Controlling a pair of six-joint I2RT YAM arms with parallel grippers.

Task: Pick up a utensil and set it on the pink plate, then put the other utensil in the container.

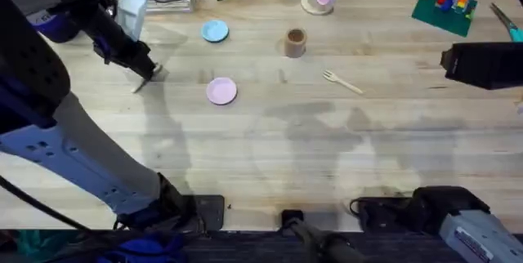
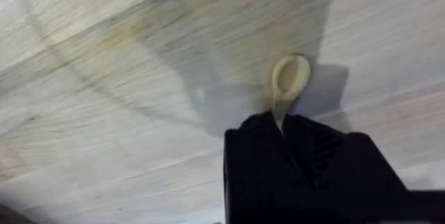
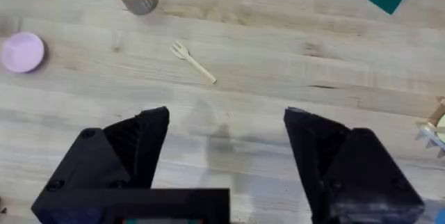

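Overhead view, left tool (image 1: 148, 73) grasping spoon-ended utensil (image 2: 289, 78), right tool (image 3: 226, 137) released, fork (image 1: 341, 82) on table

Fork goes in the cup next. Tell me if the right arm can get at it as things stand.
Probably yes. The fork lies alone on bare table, ahead of the right end effector, which is open and empty.

Left gripper (image 2: 281, 123) jaws clamped, right gripper (image 3: 226, 137) jaws spread
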